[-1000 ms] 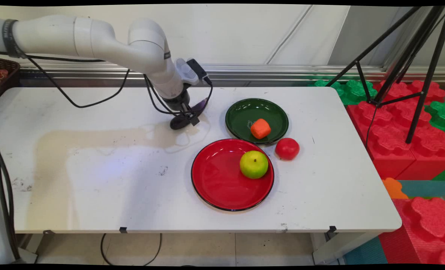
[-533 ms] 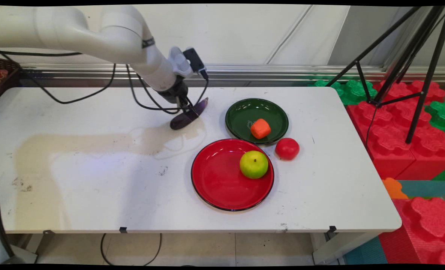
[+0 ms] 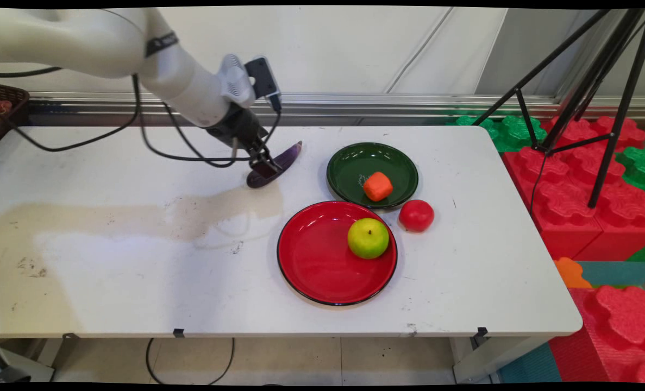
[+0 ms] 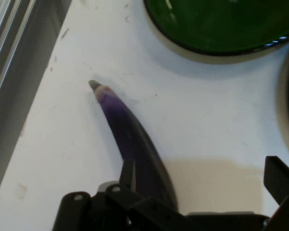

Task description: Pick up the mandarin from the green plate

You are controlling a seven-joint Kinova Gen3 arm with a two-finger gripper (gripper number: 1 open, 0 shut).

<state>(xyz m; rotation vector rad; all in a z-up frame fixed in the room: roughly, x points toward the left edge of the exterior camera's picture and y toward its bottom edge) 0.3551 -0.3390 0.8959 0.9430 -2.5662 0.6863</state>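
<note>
Two plates, four pieces of play food and one gripper over a white table (image 3: 137, 271).

Far up-left of the red plate (image 3: 317, 260), at the table's end: a dark basket (image 3: 8, 106), mostly cut off.

Up-left of the red plate: gripper (image 3: 265, 163) slanting down from the white arm, over the thick end of an eggplant (image 3: 288, 156). Seen from the hand: gripper (image 4: 202, 168) spread wide, pinching nothing; one finger (image 4: 127, 173) over the eggplant's edge, contact hard to judge; the other finger (image 4: 279, 178) well apart from it, above bare table. Eggplant flat on the table, thin tip pointing away from the hand.

Just behind the red plate, rims nearly touching: green plate (image 3: 349, 157), bearing an orange chunk (image 3: 377, 186) at its near right.

Inside the red plate, on its right half: a green apple (image 3: 368, 238).

Just off the red plate's upper right rim, on the table: a tomato (image 3: 416, 215), near the green plate too.

Far right of the red plate, past the table: black tripod (image 3: 588, 81) over red and green foam blocks (image 3: 572, 179).
</note>
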